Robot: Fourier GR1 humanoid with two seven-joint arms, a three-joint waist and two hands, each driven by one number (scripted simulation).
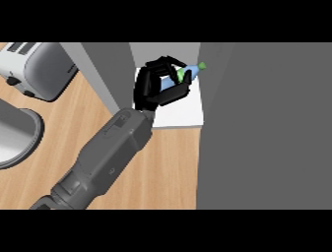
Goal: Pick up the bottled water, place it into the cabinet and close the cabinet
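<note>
I've got my left hand (151, 87) curled round the bottled water (186, 75) inside the cabinet (183, 116) opening, bottle tilted, long axis near-left to far-right, green cap (203, 65) pointing far-right.

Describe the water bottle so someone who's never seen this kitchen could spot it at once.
Find the big grey cabinet on the right of the wooden counter; its open compartment has a white shelf. Over that shelf the black left hand curls round the bottle. It is the only pale blue thing with a green cap, unlike the silver toaster far left.
</note>
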